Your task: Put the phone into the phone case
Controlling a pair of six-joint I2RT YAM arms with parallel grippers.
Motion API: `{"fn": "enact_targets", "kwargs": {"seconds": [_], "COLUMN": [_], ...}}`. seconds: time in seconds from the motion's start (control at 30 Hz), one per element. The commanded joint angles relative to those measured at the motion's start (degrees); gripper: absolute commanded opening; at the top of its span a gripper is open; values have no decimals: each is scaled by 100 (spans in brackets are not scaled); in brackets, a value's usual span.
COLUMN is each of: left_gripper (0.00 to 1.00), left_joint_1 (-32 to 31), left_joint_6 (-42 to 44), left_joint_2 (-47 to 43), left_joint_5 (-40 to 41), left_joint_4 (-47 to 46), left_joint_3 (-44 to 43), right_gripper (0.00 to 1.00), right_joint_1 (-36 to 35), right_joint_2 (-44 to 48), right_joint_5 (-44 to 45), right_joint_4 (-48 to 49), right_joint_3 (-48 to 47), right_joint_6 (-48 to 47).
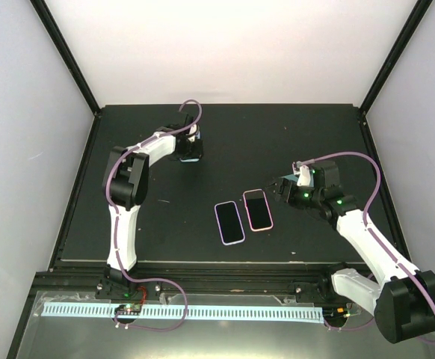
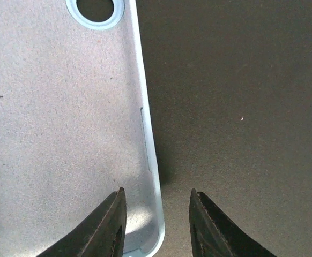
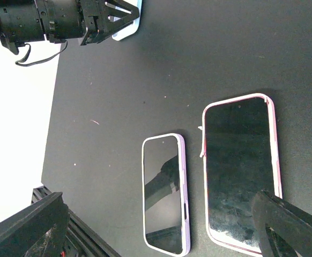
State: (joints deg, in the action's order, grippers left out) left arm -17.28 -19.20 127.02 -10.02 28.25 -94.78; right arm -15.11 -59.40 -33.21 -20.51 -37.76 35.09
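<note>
An empty pale blue phone case [image 2: 65,123] with a round camera hole lies flat at the back of the table. My left gripper [image 2: 156,194] is open right above it, its jaws astride the case's right edge near a corner. A phone with a lilac rim [image 1: 229,222] and a phone with a pink rim [image 1: 258,209] lie face up side by side mid-table. My right gripper [image 1: 279,187] hovers wide open by the pink phone's far right end. The right wrist view shows both the lilac phone [image 3: 165,193] and the pink phone [image 3: 240,171], and a corner of the case [image 3: 125,32].
The black table mat [image 1: 315,134] is walled by white panels with black corner posts. A metal rail [image 1: 202,273] runs along the near edge. The left arm [image 1: 131,176] reaches across the left side to the back.
</note>
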Motion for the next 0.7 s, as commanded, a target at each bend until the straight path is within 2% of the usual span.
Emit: {"fn": "enact_targets", "kwargs": {"seconds": [0.0, 0.17, 0.43, 0.67], "left_gripper": [34, 26, 2, 2], "left_joint_1": [-45, -122, -157, -292], "left_joint_6": [-16, 4, -116, -280], "left_joint_2": [137, 198, -30, -839], "left_joint_5": [111, 116, 291, 454], "left_joint_4": [44, 59, 417, 798], "left_joint_3": [-227, -286, -266, 163], "right_gripper": [93, 93, 95, 99], "right_joint_1": [-18, -19, -13, -16], "right_joint_2": [109, 94, 299, 546], "right_joint_5": [-64, -105, 111, 418], "right_joint_4": [126, 140, -78, -313], "right_joint_3": [23, 6, -31, -121], "right_joint_6": [55, 64, -84, -10]}}
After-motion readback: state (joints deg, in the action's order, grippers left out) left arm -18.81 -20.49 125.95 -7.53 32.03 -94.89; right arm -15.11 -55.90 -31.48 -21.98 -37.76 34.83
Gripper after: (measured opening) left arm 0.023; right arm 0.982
